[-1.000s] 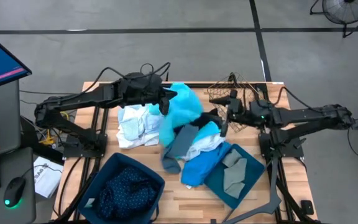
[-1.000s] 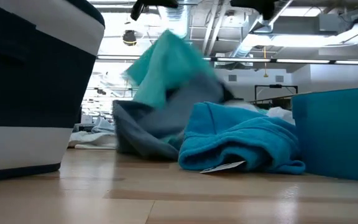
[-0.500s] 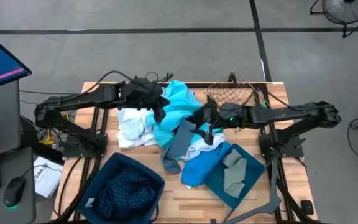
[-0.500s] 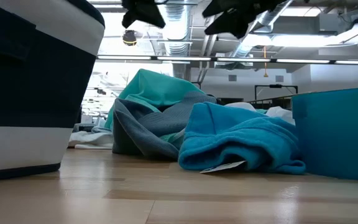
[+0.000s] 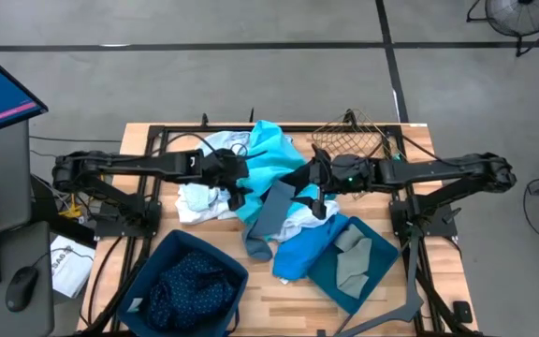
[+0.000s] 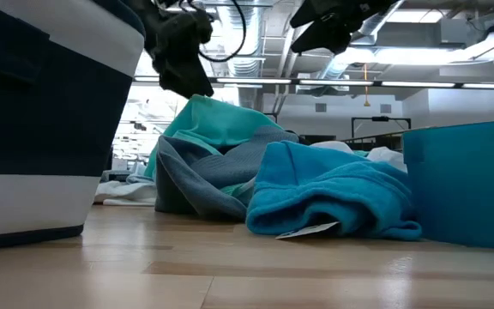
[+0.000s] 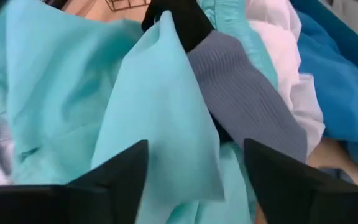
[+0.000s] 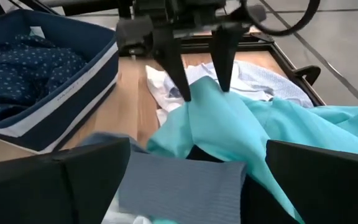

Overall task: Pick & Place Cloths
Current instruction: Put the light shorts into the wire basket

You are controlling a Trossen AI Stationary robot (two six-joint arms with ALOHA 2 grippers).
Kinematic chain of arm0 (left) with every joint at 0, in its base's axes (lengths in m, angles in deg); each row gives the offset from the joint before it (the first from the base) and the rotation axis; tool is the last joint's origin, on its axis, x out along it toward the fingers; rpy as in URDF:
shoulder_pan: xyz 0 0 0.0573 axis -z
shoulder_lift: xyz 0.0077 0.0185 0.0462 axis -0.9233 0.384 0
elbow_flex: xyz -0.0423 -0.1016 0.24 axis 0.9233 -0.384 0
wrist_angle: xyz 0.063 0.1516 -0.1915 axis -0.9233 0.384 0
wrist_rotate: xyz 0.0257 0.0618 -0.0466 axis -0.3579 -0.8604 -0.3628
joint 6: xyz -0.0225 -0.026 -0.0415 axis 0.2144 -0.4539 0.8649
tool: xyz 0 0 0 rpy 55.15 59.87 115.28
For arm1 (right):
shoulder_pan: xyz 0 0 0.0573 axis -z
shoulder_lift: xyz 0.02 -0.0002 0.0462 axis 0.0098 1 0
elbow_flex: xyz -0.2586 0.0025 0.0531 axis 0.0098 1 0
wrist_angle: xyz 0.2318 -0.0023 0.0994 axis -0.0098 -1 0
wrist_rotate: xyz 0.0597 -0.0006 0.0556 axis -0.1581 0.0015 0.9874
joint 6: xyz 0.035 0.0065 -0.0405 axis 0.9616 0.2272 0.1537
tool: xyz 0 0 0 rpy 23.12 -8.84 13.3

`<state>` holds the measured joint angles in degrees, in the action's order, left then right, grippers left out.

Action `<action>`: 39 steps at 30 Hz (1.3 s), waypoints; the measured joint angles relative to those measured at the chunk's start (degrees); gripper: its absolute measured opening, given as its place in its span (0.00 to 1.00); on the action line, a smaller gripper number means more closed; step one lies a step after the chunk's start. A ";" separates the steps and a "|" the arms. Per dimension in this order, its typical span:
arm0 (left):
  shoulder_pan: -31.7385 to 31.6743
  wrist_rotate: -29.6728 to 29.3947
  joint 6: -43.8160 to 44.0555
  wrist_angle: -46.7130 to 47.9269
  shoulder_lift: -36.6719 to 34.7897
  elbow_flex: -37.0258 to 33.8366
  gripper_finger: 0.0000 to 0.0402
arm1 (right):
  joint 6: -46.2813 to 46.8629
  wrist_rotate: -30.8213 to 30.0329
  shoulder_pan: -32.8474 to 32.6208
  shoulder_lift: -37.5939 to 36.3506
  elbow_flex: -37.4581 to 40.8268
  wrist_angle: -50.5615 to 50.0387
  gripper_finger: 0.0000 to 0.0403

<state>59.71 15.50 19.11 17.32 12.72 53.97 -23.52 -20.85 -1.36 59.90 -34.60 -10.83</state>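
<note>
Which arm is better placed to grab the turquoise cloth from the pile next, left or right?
Probably the left. The left gripper hangs open directly over a raised fold of the turquoise cloth, fingertips nearly on it. The right gripper, also open, hovers above the grey cloth beside it.

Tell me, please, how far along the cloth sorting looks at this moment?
Done: a navy dotted cloth lies in the left bin, a grey one in the right bin. In hand: the left tool, open, is at the turquoise cloth; the right tool is open beside it. Left: the pile's grey, white and bright blue cloths.
</note>
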 joint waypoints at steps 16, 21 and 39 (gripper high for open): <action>-0.28 -1.94 4.17 -10.50 11.70 -8.12 0.74 | 2.39 0.08 0.00 -0.22 0.00 -0.46 0.91; -0.59 -1.17 10.63 -9.61 17.19 -8.01 0.61 | 3.26 0.09 -0.31 -0.22 0.00 -0.68 0.91; 0.66 -5.71 18.05 -13.31 -3.74 -6.37 0.00 | 4.37 -0.03 -0.37 -0.22 0.00 1.53 0.91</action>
<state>60.37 9.79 37.17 4.02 8.98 47.60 -19.15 -20.87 -1.72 59.68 -34.60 -9.30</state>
